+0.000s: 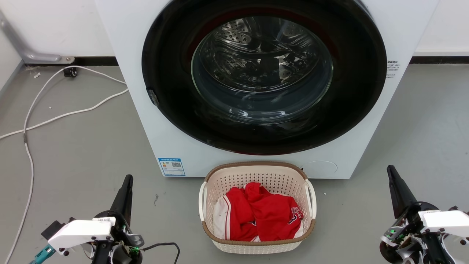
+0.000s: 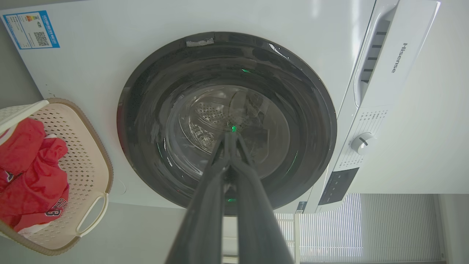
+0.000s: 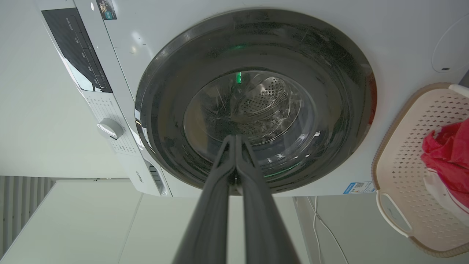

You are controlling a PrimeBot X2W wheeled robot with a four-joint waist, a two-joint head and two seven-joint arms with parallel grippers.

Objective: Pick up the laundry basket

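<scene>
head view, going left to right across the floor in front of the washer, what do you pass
white cable → left hand → laundry basket → right hand

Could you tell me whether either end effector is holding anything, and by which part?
Nothing is held. The left end effector and right end effector are both shut and empty, each apart from the laundry basket.
</scene>
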